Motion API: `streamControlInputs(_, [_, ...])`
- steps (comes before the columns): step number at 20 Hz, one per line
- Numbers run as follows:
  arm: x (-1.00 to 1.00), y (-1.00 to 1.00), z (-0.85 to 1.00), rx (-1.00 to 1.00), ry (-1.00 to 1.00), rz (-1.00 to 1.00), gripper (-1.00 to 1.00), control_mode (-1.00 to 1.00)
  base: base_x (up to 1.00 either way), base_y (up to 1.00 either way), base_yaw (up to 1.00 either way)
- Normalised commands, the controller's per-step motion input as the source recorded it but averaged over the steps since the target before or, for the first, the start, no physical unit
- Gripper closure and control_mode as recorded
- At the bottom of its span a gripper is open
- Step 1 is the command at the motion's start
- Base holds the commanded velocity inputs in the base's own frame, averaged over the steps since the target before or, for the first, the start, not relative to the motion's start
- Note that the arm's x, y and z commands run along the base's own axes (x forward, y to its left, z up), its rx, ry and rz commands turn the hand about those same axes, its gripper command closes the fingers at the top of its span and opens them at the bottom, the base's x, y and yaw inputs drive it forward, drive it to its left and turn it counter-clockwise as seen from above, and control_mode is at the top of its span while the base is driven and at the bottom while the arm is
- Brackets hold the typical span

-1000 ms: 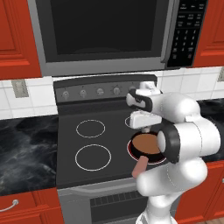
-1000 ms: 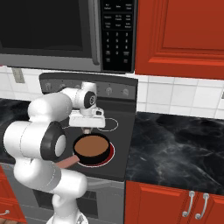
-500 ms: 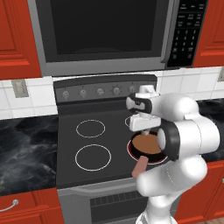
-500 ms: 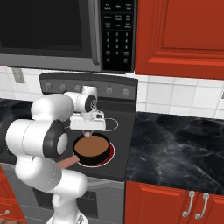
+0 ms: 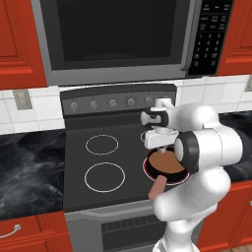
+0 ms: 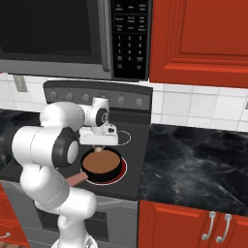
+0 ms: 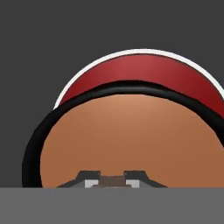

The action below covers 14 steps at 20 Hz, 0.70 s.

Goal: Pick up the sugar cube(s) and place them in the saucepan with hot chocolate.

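One round black saucepan of brown liquid (image 7: 127, 144), lower centre, on one glowing red burner (image 7: 144, 70); tool (image 7: 113, 180) pinching one tan cube (image 7: 113, 179).

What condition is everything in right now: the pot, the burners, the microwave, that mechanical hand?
saucepan: upright on the front right burner, filled with brown liquid.
front right burner: glowing red.
other burners: dark.
microwave: door shut.
hand: above the saucepan, shut on a small tan thing, probably the sugar cube.

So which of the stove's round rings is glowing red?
The front right burner, the one under the saucepan of hot chocolate. Red shows around the pan there, while the two left rings are just thin white circles on dark glass.
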Motion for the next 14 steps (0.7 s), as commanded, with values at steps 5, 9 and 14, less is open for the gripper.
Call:
streamControlInputs(5, [0.12, -0.05, -0.01, 0.0, -0.01, 0.0, 1.0, -1.0, 0.0, 0.0, 0.0])
streamControlInputs(9, [-0.09, -0.07, -0.05, 0.0, -0.14, 0.0, 1.0, -1.0, 0.0, 0.0, 0.0])
streamControlInputs(14, [-0.2, -0.07, -0.18, 0.0, -0.1, 0.0, 1.0, -1.0, 0.0, 0.0, 0.0])
